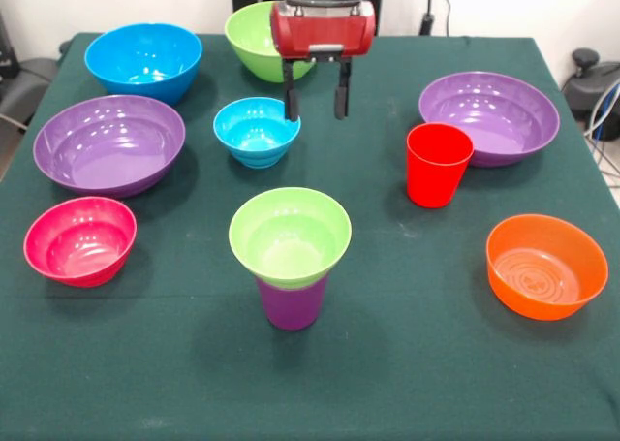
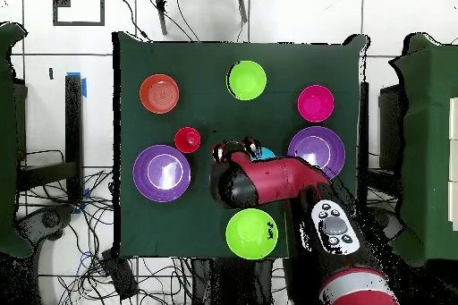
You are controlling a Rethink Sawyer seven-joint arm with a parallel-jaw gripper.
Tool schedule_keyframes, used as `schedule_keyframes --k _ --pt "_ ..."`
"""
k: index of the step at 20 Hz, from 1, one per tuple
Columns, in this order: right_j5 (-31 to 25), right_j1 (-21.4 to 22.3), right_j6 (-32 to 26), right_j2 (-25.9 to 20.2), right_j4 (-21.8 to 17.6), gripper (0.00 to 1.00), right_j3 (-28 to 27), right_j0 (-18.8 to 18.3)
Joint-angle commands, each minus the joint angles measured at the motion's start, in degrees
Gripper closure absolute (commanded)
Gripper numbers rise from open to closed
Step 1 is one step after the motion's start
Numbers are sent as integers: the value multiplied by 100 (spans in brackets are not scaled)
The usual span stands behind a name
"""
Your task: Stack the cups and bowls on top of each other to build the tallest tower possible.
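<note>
From the front view I see the gripper (image 1: 315,103) hanging above the table (image 1: 407,383) with its two dark fingers spread apart and nothing between them, just beside the small blue bowl (image 1: 256,131). The tower (image 1: 291,257) stands upright near the table's front edge: a small lime green bowl (image 1: 290,236) sits mouth-up in the purple cup (image 1: 292,303), long axis vertical. The red cup (image 1: 437,164) stands upright on its own, mouth up, beside one wide purple bowl (image 1: 489,116). The other purple bowl (image 1: 108,142), the large blue bowl (image 1: 143,61), the pink bowl (image 1: 79,239), the orange bowl (image 1: 546,266) and the large green bowl (image 1: 254,36) all sit open side up, and every one I can see into looks empty. In the overhead view the arm (image 2: 273,181) covers the small blue bowl almost entirely, the large blue bowl is hidden, and the tower's green bowl (image 2: 246,80) hides the cup under it; I can see the finger tips here.
</note>
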State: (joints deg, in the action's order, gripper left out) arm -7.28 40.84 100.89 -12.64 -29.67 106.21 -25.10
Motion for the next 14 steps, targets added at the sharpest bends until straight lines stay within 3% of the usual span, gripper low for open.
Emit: schedule_keyframes --k 1,14 --pt "-1063 285 169 -687 387 0 190 188" --pt "-758 60 623 -313 574 0 79 781"
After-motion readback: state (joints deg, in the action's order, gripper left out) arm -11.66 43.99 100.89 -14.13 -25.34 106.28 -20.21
